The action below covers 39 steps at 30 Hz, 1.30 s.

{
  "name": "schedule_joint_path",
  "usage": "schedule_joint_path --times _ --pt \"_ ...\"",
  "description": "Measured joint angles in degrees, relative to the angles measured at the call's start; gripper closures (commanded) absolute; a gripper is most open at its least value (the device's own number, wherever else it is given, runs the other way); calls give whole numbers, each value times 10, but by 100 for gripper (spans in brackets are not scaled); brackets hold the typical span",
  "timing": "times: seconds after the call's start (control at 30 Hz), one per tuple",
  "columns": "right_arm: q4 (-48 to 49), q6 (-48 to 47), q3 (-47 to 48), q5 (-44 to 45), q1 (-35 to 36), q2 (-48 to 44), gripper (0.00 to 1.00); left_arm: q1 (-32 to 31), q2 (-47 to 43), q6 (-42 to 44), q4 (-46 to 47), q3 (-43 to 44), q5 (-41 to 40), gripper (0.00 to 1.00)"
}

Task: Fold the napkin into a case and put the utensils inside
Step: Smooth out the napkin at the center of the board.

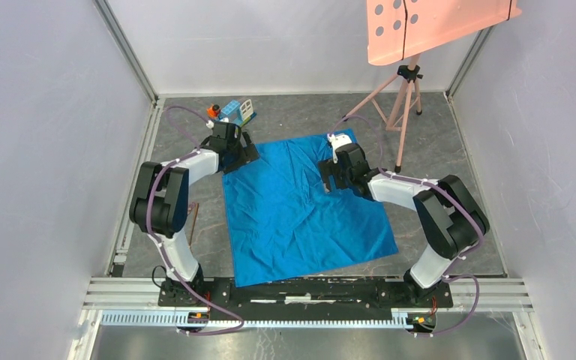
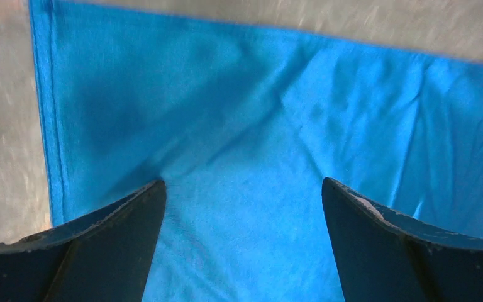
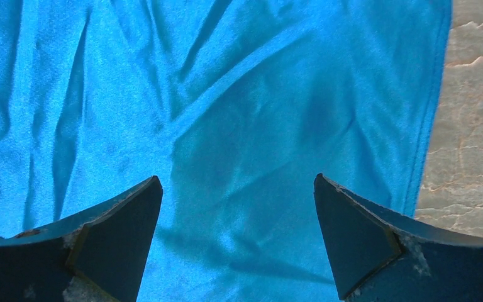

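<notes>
Grey table (image 1: 300, 112) bears your napkin (image 1: 300, 217) spread open; left gripper (image 2: 242, 185) and right gripper (image 3: 236, 179) hover over its far corners, jaws wide.

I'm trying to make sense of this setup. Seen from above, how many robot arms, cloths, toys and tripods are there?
Robot arms: 2 (left arm, right arm)
Cloths: 1, the blue napkin
Toys: 1, the toy block house
Tripods: 1, the tripod carrying a pink board
Total: 5

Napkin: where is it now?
In the top view the napkin lies spread on the table between the left arm and right arm, toy house beyond its far left corner.
</notes>
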Motion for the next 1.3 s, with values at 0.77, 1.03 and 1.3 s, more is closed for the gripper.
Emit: schedule_joint_path --times 0.77,1.03,1.3 --pt "50 47 -17 -15 -33 9 2 41 199 24 12 255 17 0" --pt "-119 84 7 -3 -33 -118 2 37 50 18 -76 133 33 0" --pt "-353 187 -23 20 -58 -254 5 52 -303 -43 -137 -54 69 0"
